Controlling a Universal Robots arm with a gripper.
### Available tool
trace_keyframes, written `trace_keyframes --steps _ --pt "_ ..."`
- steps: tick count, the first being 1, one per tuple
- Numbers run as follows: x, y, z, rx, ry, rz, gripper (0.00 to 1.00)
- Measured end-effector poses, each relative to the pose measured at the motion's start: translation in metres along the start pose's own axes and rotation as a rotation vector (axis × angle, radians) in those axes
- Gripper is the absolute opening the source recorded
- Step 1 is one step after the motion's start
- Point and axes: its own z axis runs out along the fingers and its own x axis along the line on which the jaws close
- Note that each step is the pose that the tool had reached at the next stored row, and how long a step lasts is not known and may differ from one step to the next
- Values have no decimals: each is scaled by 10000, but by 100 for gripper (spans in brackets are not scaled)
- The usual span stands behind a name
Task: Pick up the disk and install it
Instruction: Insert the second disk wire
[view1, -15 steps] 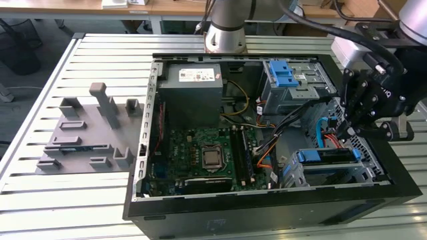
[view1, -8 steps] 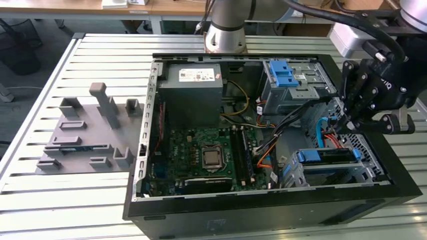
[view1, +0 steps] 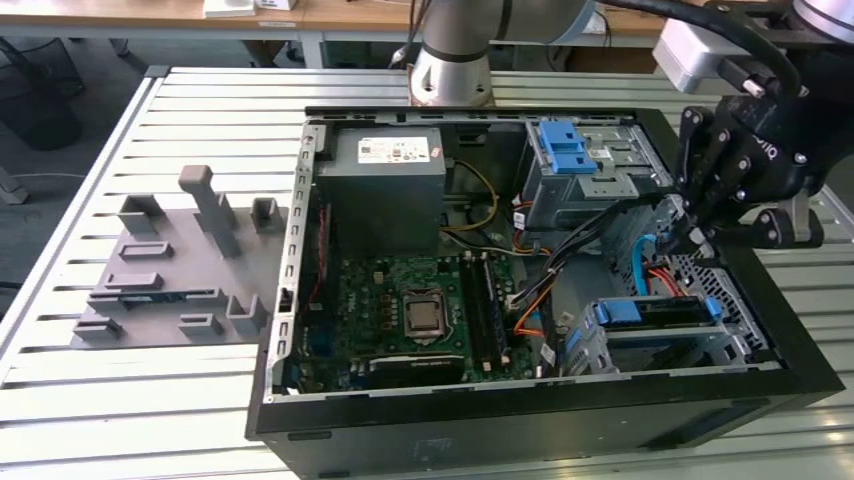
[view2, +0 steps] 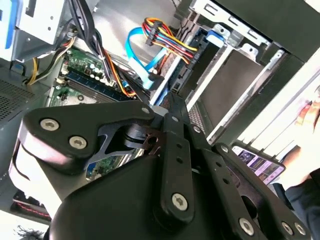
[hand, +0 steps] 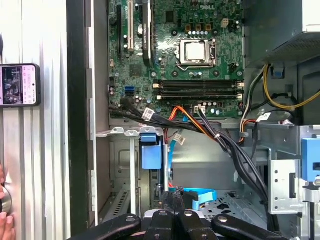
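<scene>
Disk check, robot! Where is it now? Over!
Gripper above case, exterior view's right. Disk in bay, blue edge showing. Cables close beside.

- Robotics lab or workshop: slatted aluminium counter (view1: 107, 400) carrying an open computer case (view1: 534, 420).
- Grey fixture tray (view1: 174, 280) near the counter's edge.
- Robot arm base (view1: 454, 60); wooden desks (view1: 334, 15) behind.

Slatted metal table (view1: 80, 400) bearing open computer case (view1: 534, 420) (lid off), grey fixture plate (view1: 174, 270), phone (hand: 19, 85).
</scene>
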Motion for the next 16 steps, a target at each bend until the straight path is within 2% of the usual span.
trace_keyframes --steps 6,11,16 --pt "-91 3 4 0 -1 0 11" --pt "-94 3 44 0 -16 0 11" --pt "-93 3 95 -4 -162 1 11"
